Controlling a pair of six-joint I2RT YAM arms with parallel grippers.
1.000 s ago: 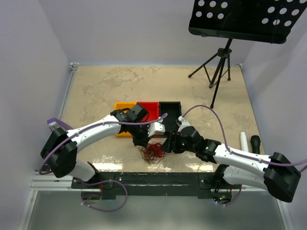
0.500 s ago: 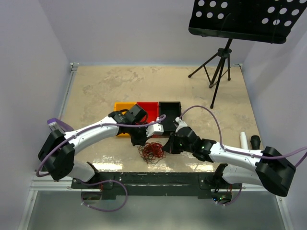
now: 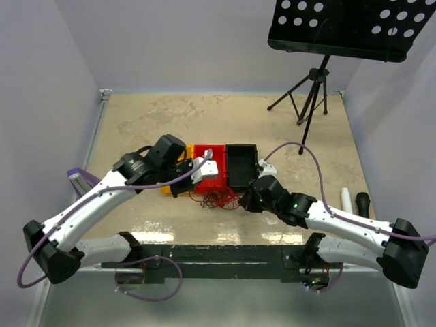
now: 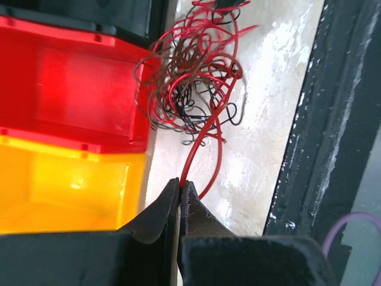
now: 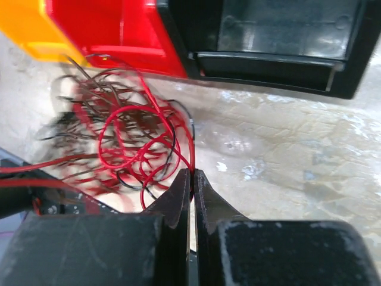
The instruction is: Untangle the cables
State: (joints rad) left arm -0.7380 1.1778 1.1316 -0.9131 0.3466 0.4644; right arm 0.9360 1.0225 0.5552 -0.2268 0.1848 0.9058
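Note:
The cables [image 3: 218, 199] form one tangle of thin red and dark wires on the table, right in front of the red bin [image 3: 212, 178]. My left gripper [image 3: 193, 195] is at the tangle's left side. In the left wrist view the left gripper [image 4: 180, 185] is shut on a single red wire leading out of the cables [image 4: 190, 89]. My right gripper [image 3: 245, 203] is at the tangle's right side. In the right wrist view the right gripper [image 5: 191, 174] is shut on a red strand at the edge of the cables [image 5: 125, 143].
Yellow bin [image 3: 176, 151], red bin and black bin [image 3: 242, 167] stand in a row just behind the tangle. A music stand [image 3: 310, 95] is at the back right. A white object [image 3: 346, 199] and a black object [image 3: 362, 202] lie at the right edge.
The right gripper has shut on a red strand. The left arm has risen with its red wire, and the tangle has shifted back against the red bin.

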